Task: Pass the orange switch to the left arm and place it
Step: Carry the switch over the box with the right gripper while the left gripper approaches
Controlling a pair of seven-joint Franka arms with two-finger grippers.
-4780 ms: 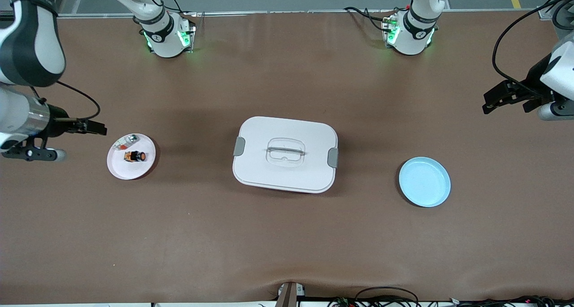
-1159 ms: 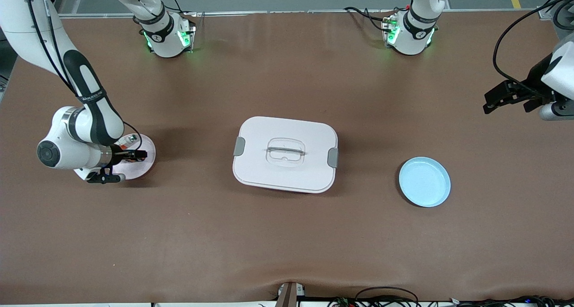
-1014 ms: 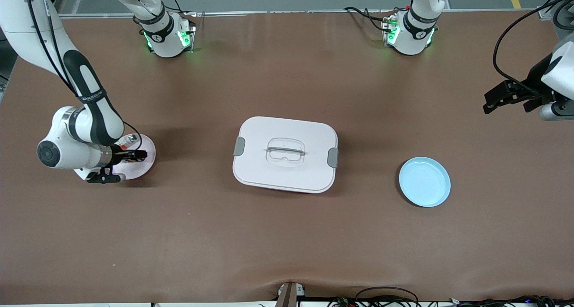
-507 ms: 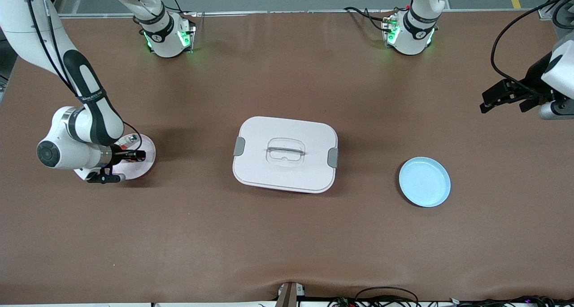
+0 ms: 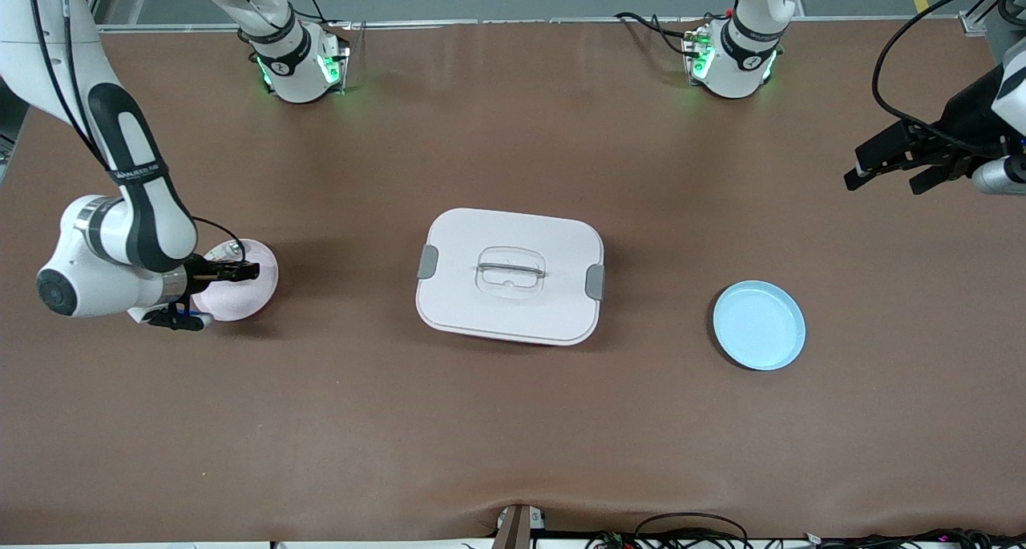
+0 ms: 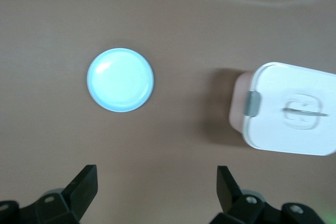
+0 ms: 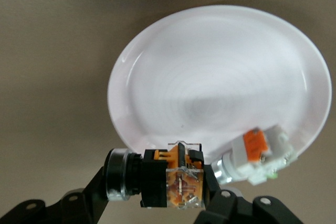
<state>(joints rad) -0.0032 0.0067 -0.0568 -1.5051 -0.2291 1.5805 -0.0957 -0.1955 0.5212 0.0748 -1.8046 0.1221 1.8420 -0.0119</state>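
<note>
Orange switch (image 7: 176, 174) held above pink plate (image 7: 210, 66); white box (image 5: 510, 275) mid-table.

Glossy pink plate (image 7: 220, 77), smooth white plastic box (image 5: 510, 275), matt brown table (image 5: 513, 421)

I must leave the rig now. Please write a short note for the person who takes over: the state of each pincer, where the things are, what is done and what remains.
Right pincer: shut on the orange switch, lifted just above the pink plate at the right arm's end of the table.
Left pincer: open, holds nothing, up over the left arm's end of the table; that arm is moving.
Box: closed, mid-table, between the two plates.
Blue plate: toward the left arm's end.
A small silvery item with red lies on the pink plate.
Done: switch picked up.
Left: hand it to the left pincer while avoiding the box; the blue plate is the probable goal.
</note>
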